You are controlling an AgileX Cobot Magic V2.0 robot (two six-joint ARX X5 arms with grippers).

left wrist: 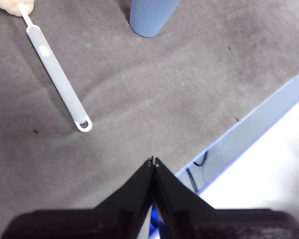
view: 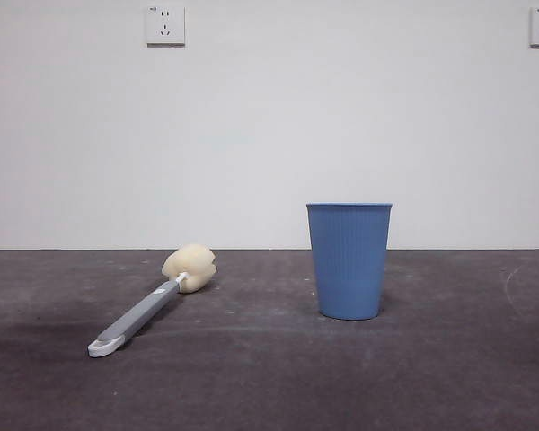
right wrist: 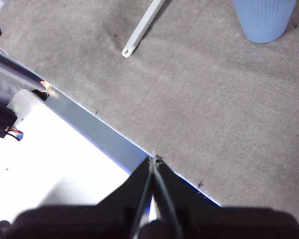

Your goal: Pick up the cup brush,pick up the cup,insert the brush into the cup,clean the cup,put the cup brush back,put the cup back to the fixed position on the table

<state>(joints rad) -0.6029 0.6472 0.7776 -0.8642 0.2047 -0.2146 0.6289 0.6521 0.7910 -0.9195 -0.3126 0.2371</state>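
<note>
**Ana:** Black and pressed tip to tip, the left pincer (left wrist: 153, 162) fills the near edge of its wrist view, clamped on nothing, poised above the counter (left wrist: 139, 99) close to its pale edge.

**Ben:** Same for the right pincer (right wrist: 153, 160): both jaws together, empty, over the counter's edge on its own side. Neither shows in the front view.

**Ana:** Moving outward from the left pincer, the cup brush (left wrist: 55, 74) lies flat on the counter, well apart from the tips. Its handle is long, slim and grey, ending in a white loop that points back toward the pincer.

**Ben:** From the front, the cup brush (view: 148, 305) lies at a slant, white loop nearer the camera, cream-yellow sponge head farther back. The sponge is rounded and lumpy, resting on the surface.

**Ana:** And the cup (view: 349, 260)?

**Ben:** Upright, beside the brush but not touching it. Blue plastic, fine vertical ribs, narrowing toward the base, no handle. Its mouth is open upward; the inside is hidden from this low angle.

**Ana:** The right wrist view catches only its lower part, well away from that pincer.

**Ben:** Dark grey-brown, matte, faintly scuffed counter beneath everything.
</note>
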